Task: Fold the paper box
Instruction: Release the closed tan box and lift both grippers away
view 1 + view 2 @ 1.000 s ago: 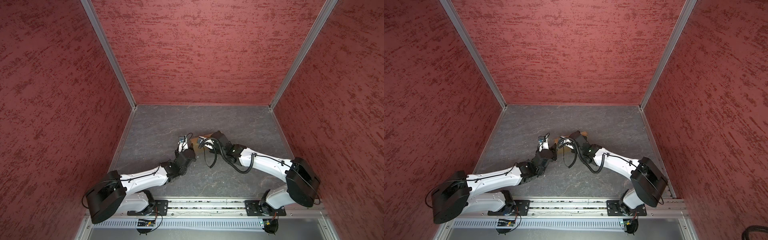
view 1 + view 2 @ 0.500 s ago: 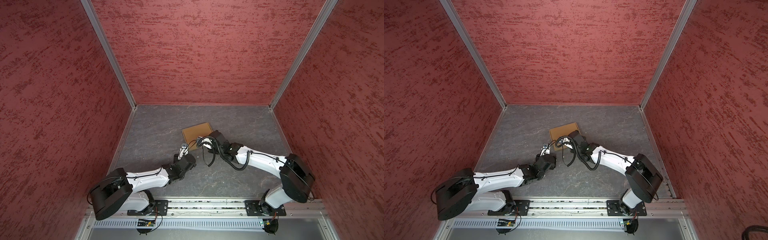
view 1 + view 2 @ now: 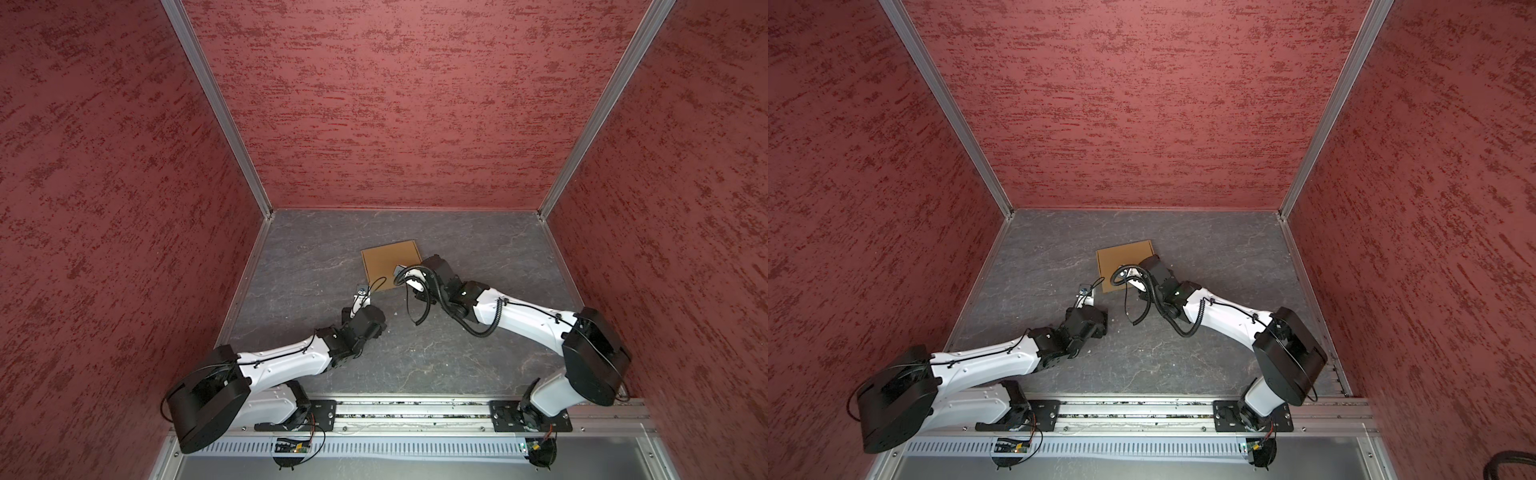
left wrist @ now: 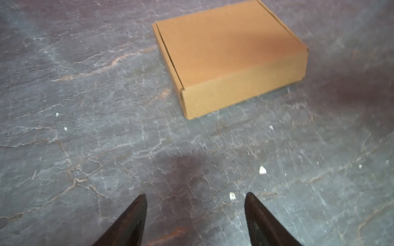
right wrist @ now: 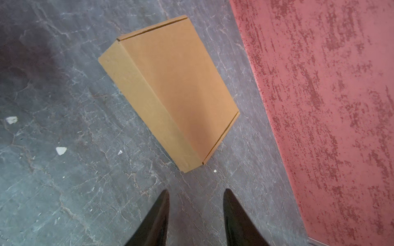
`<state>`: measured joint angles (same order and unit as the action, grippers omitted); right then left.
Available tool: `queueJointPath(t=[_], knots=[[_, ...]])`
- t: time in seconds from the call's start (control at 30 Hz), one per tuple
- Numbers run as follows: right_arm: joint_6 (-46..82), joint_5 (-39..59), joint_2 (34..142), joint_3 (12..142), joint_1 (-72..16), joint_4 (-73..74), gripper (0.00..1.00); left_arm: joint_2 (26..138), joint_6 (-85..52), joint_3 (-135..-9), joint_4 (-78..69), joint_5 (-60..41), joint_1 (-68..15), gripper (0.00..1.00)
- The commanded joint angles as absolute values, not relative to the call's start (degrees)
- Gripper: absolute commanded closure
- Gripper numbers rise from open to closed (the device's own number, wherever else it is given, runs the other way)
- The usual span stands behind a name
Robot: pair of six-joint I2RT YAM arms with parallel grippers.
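The left arm (image 3: 286, 365) and right arm (image 3: 532, 320) are wearing smooth white shells dotted with small dark screws, set between bulky black rounded joint housings (image 3: 208, 399). Thin black wires are running along the white links, and a thick black ribbed cable (image 3: 471, 330) is hanging off the right arm. The left gripper (image 4: 196, 193) and right gripper (image 5: 196, 190) are showing dark, tapered, pointed fingers (image 4: 128, 223). Black base plates (image 3: 316, 413) are sitting on a silver rail (image 3: 415, 411).

paper box (image 4: 230, 53): showing matt, smooth tan cardboard
table (image 4: 85, 132): looking like matt grey veined stone
walls (image 3: 395, 104): showing rough, mottled red coating
corner posts (image 3: 216, 104): gleaming as bare metal
arm shells (image 3: 286, 363): shining as smooth white plastic
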<state>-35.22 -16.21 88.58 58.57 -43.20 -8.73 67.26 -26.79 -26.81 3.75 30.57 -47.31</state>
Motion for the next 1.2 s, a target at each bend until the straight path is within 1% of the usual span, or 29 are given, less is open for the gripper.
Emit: queueJointPath(t=[0.0,0.1,0.2,0.27,0.37,0.57,0.7,0.77,0.8,0.87,0.97,1.03,1.17], knots=[[-24.9,-12.8,85.7,58.2,-39.4,-5.6,0.51,64.5,-26.8,-29.1,6.8,22.8,-40.9,0.23],[-16.7,-8.3,85.6,57.8,-35.0,-4.3,0.49,64.9,-25.5,-34.1,9.6,15.7,-33.5,0.18],[-11.0,-4.6,85.7,56.8,-32.1,-3.0,0.51,69.9,-23.8,-40.9,12.7,8.6,-26.9,0.2],[-9.1,-3.4,86.1,55.9,-32.0,-2.5,0.51,74.8,-22.2,-46.5,14.9,6.0,-24.3,0.22],[-6.3,-2.1,88.0,54.9,-32.0,-2.4,0.51,84.2,-19.1,-55.7,17.8,3.5,-21.8,0.22],[-2.6,0.6,91.3,51.6,-31.8,0.7,0.51,104.0,-14.1,-78.1,25.2,-6.0,-17.2,0.25],[-1.0,2.8,93.1,50.9,-31.6,2.3,0.51,115.0,-10.0,-91.7,30.7,-8.2,-16.7,0.34],[0.0,3.0,93.9,50.7,-31.6,3.0,0.52,118.6,-8.4,-95.6,31.3,-8.7,-16.6,0.38],[0.7,3.1,94.1,50.4,-31.5,3.7,0.54,120.3,-7.7,-97.4,31.3,-9.0,-16.4,0.4],[2.0,4.4,94.3,49.6,-31.5,5.5,0.65,122.9,-6.6,-100.3,31.7,-10.3,-16.4,0.44],[4.3,7.9,94.6,49.1,-31.5,6.7,0.77,127.0,-5.5,-105.1,32.4,-11.7,-16.3,0.48],[6.3,9.5,94.9,49.0,-31.5,7.2,0.83,130.0,-5.1,-108.7,33.9,-12.9,-16.2,0.5],[8.5,10.9,95.9,49.4,-32.2,6.9,0.9,134.6,-5.2,-113.2,35.0,-14.4,-16.4,0.52]])
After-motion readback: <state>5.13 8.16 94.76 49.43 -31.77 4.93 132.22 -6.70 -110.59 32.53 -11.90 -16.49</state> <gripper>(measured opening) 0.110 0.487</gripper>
